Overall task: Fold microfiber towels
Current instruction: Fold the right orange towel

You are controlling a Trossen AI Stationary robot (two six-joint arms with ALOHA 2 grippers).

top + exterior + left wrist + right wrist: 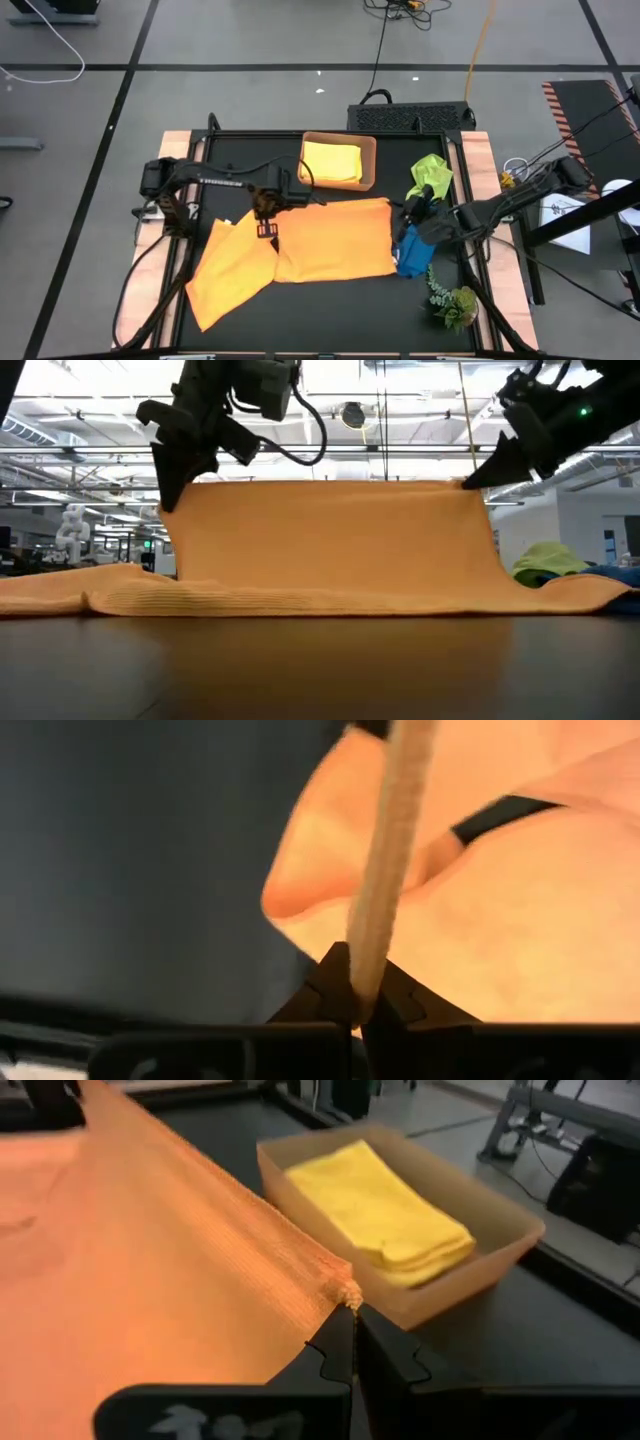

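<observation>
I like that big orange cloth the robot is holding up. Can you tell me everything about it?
The lifted orange towel is soft, fuzzy-looking cloth, bright orange, with a ribbed edge. Its far edge is raised like a little wall, pinched at one corner by the left tool and at the other by the right tool, both shut on it. The rest lies flat on the black table. It lies close beside another orange towel and in front of a tan tray.

I've got one orange towel (335, 240) mid-table, far edge lifted taut, near part flat; 2nd orange towel (228, 268) lies crumpled to its left. Yellow towel (332, 160) sits folded behind; lime green towel (430, 175) & blue towel (410, 255) bunched at right.
</observation>
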